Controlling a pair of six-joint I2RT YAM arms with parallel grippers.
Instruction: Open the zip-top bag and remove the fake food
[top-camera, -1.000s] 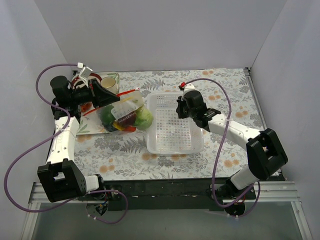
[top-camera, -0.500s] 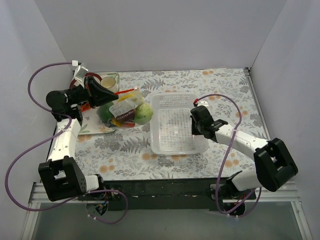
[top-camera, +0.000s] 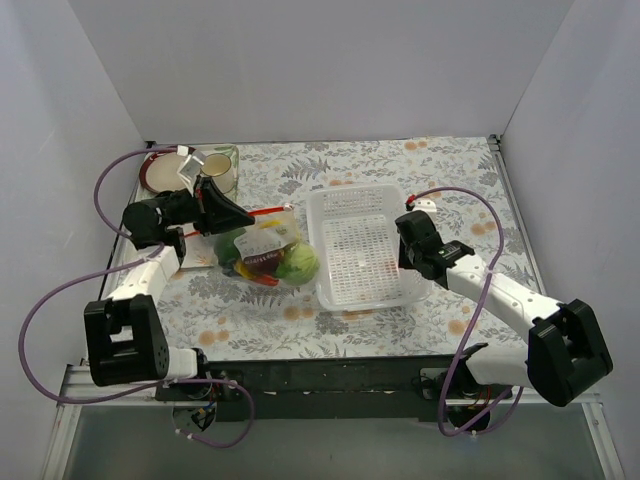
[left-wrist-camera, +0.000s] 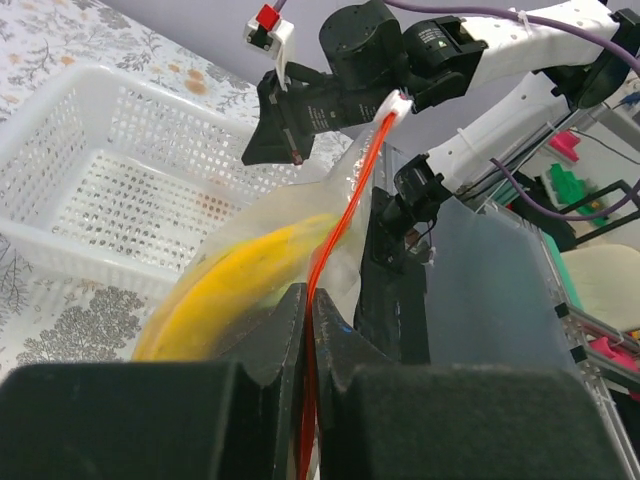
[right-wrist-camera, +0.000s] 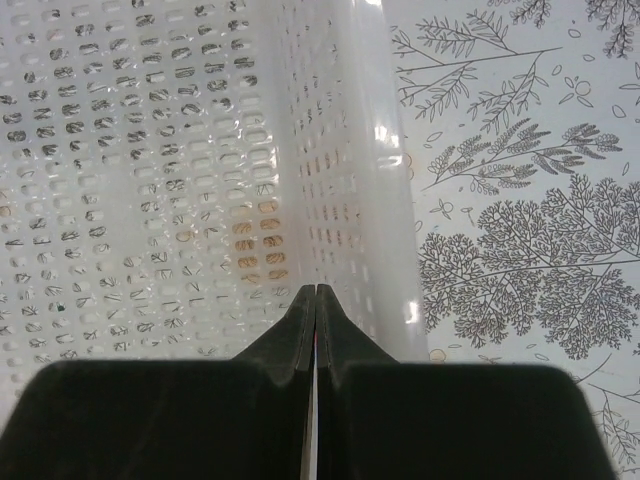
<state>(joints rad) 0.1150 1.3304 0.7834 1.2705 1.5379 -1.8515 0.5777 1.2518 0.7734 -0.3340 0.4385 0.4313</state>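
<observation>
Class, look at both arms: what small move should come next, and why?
Likely bring the right tool from the basket wall to the mouth of the zip-top bag: only the left tool pinches its zip strip, and the fake food is inside.

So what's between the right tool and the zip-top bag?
The white basket, in the top view: right tool at its right wall, zip-top bag at its left.

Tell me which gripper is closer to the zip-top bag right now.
Left. The left gripper is clamped on the zip strip of the zip-top bag; the right gripper is shut on nothing, against the inside of the right wall of the white basket, across the basket from the bag.
</observation>
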